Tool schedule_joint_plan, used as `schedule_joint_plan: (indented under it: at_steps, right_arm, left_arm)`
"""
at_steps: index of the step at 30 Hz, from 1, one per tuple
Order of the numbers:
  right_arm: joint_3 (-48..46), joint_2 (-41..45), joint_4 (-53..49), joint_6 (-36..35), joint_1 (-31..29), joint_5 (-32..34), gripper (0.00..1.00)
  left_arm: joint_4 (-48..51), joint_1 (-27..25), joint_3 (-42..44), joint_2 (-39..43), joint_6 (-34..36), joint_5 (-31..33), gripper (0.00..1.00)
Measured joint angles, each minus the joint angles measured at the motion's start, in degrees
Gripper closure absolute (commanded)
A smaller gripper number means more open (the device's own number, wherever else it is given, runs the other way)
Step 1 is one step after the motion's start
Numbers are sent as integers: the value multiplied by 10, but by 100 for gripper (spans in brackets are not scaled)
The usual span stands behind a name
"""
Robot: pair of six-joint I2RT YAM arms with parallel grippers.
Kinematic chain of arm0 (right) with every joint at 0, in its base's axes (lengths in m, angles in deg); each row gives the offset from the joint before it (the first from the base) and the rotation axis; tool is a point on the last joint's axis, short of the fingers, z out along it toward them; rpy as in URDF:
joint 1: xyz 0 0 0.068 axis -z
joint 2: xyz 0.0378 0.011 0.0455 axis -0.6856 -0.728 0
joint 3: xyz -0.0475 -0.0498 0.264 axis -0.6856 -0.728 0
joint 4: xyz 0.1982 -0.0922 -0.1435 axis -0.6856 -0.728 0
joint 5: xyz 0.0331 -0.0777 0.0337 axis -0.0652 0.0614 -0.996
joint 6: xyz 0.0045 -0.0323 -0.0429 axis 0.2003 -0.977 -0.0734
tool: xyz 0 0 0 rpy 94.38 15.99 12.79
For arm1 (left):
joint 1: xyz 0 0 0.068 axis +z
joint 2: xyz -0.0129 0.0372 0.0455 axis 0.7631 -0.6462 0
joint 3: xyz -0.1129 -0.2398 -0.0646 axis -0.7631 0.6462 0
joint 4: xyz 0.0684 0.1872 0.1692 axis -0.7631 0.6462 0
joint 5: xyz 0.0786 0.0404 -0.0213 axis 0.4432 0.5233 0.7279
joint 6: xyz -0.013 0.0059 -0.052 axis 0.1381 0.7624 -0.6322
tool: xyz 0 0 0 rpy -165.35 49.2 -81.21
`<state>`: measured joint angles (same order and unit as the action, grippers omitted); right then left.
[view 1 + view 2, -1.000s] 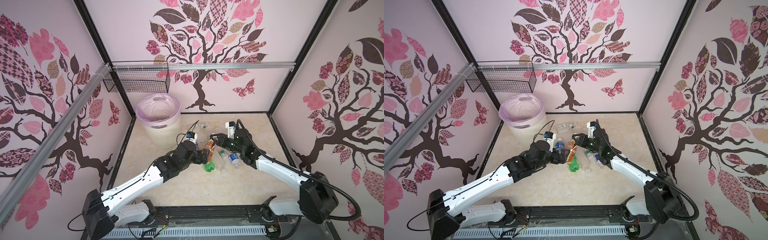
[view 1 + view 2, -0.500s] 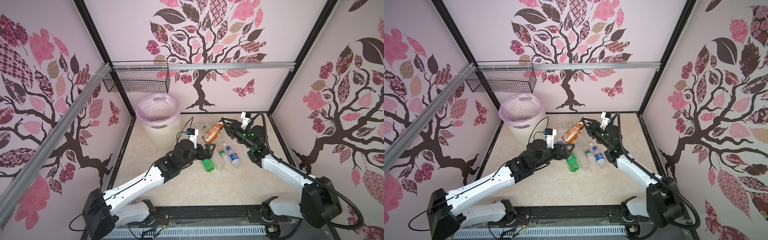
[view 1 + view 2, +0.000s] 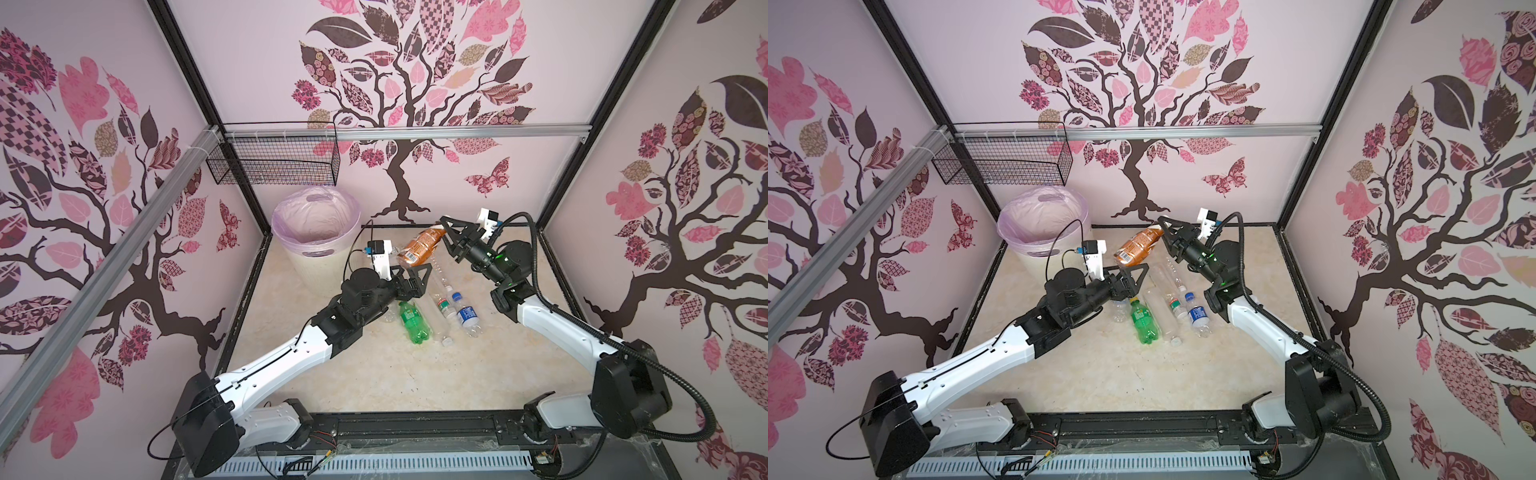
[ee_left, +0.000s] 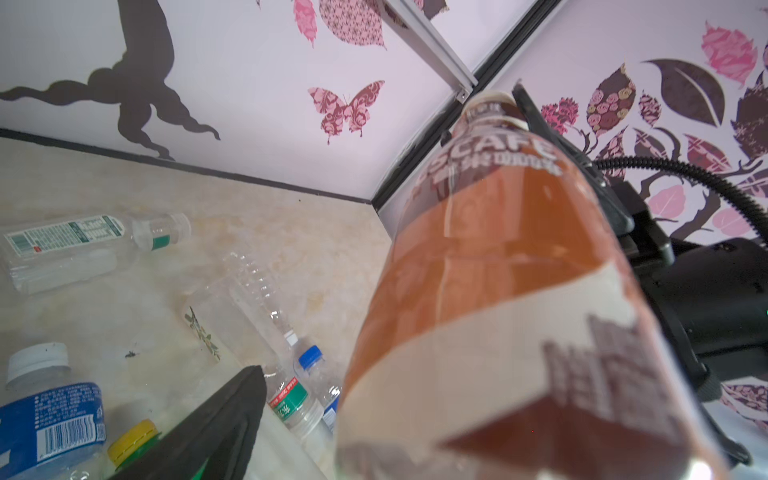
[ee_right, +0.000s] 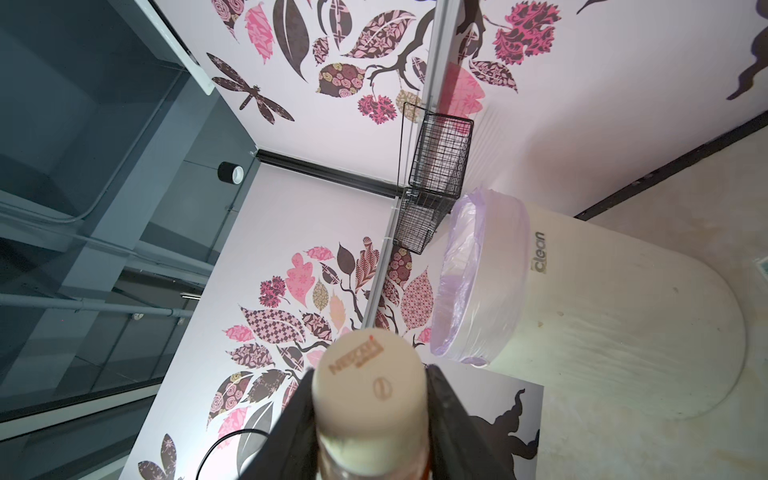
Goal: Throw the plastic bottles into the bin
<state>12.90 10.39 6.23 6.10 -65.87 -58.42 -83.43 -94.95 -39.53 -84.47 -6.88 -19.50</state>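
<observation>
My right gripper (image 3: 445,227) is shut on the cream cap (image 5: 370,390) of a brown-wrapped bottle (image 3: 419,246) and holds it tilted in the air, right of the bin (image 3: 305,266). The bottle's base hangs close over my left gripper (image 3: 412,279), which is open; I cannot tell if they touch. In the left wrist view the brown bottle (image 4: 498,299) fills the near side and hides one finger; the other finger (image 4: 216,419) shows. On the floor lie a green bottle (image 3: 411,320), a blue-labelled bottle (image 3: 466,312) and clear bottles (image 3: 443,305). The lilac-lined bin (image 3: 1034,259) stands at the back left.
A black wire basket (image 3: 274,166) hangs on the rail above the bin. Patterned walls close in the floor on three sides. A white-capped, blue-labelled bottle (image 4: 45,415) and a clear green-labelled one (image 4: 75,245) lie near the left gripper. The right arm's cable (image 3: 536,266) loops behind it.
My right gripper has lifted the brown bottle out of the pile and carried it up and back, tilted toward the bin. The left gripper has stayed open, now beneath the bottle's base.
</observation>
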Motion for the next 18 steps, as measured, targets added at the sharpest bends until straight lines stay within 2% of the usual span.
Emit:
schedule_joint_plan:
  at_steps: [11,18]
  right_arm:
    - [32,-93,48,75,0,-4,73]
    - [82,-117,54,83,3,-7,73]
  left_arm:
    - [-46,25,-54,-22,11,19,5]
    - [-40,39,-108,-56,22,10,6]
